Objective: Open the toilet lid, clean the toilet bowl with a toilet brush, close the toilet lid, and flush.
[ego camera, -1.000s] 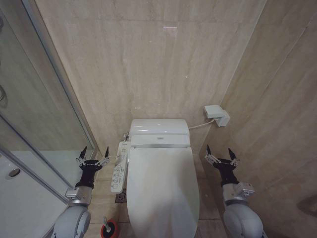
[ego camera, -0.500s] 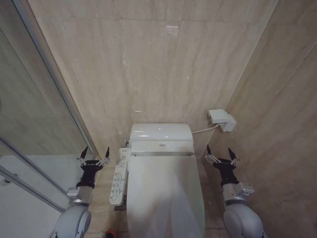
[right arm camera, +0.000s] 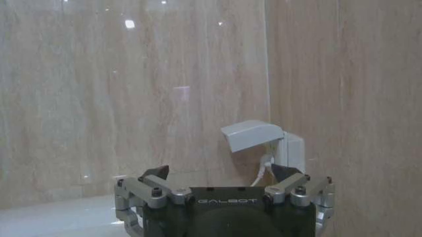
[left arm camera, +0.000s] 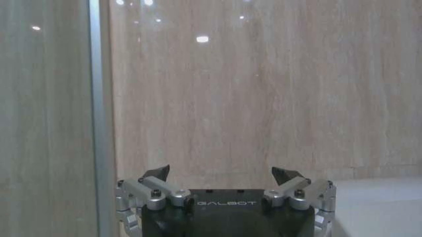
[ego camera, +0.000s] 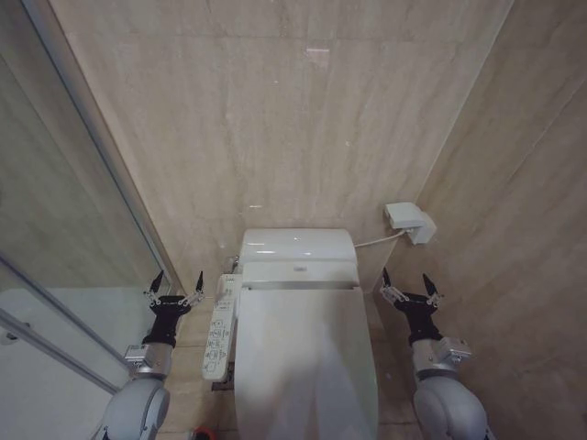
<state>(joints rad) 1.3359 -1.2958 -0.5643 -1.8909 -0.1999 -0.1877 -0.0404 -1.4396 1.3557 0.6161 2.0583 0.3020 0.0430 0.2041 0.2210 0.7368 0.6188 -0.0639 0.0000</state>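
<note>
— So, what surrounds the toilet?

— Quite a lot. The toilet lid (ego camera: 307,357) lies flat and closed over the seat, straight ahead of the robot, with the white tank housing (ego camera: 296,246) behind it against the back wall. A long white control panel (ego camera: 219,327) with rows of buttons juts out along the toilet's left side, between the lid and the left gripper (ego camera: 174,286). On the right-hand wall, a small white socket box (ego camera: 409,220) with a raised cover sits above and right of the tank, and a white cable (ego camera: 376,238) runs from it to the toilet.

— And the arms?

— Both hang idle, one on each side of the toilet. The left gripper points forward beside the control panel, fingers spread wide, holding nothing. The right gripper (ego camera: 410,284) stands near the right wall, likewise spread wide and empty; its wrist view faces the socket box.

— What about the room?

— Beige stone-look tiles (ego camera: 303,119) cover the back and right walls, glossy enough to show light spots. A glass shower screen (ego camera: 64,211) with a metal frame closes off the left side. The floor beside the toilet has the same beige tile.
</note>
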